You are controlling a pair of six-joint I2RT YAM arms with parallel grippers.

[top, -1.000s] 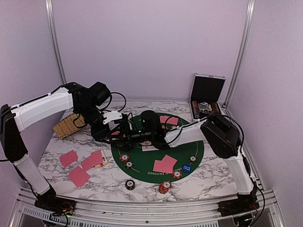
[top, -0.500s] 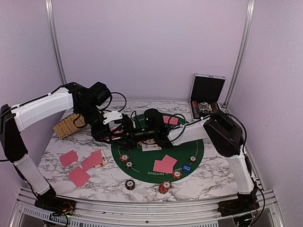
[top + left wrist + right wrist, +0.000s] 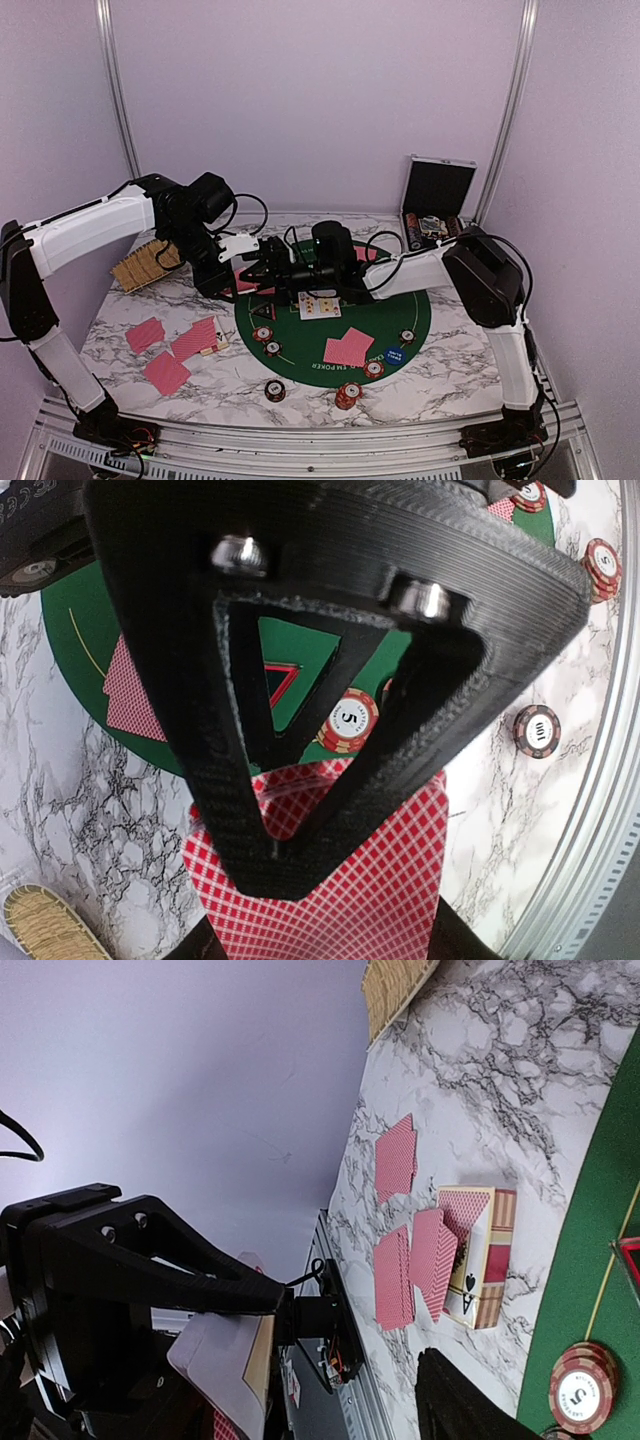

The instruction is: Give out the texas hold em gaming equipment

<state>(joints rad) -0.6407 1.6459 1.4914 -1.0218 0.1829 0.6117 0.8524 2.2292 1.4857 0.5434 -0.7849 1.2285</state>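
— What's the left one got?

— The left gripper [image 3: 243, 275] is clamped on a stack of red-backed playing cards [image 3: 340, 910], hanging over the 10 o'clock edge of the green poker mat [image 3: 410, 305]. The right gripper [image 3: 270, 268] has its nose right up against it. Its jaws stand apart, with nothing pinched between them that I can see.

— So it's taking a card off the stack?

— That's my guess. From the right wrist, the pale edge of the stack sits just beside one finger [image 3: 150, 1250], with the other finger well clear. I'd want both pads across a single card's free edge before it squeezes, and then a flat pull, straight out. If it bites too deep, two cards could come.

— Where would it go?

— Hard to say. Face-up cards [image 3: 318, 305] lie mid-mat. A face-down pair [image 3: 348, 348] sits at 5 o'clock, with a blue marker disc [image 3: 393, 355] just beside it. Striped poker chips [image 3: 347, 395] are dotted round the near rim. More face-down pairs [image 3: 146, 333] lie out on the marble at 8 o'clock, near the card box [image 3: 480, 1260].

— And behind?

— The woven basket [image 3: 145, 262] is at 9 o'clock and the open silver case [image 3: 437, 195] at 1 o'clock, both well apart from the handover.
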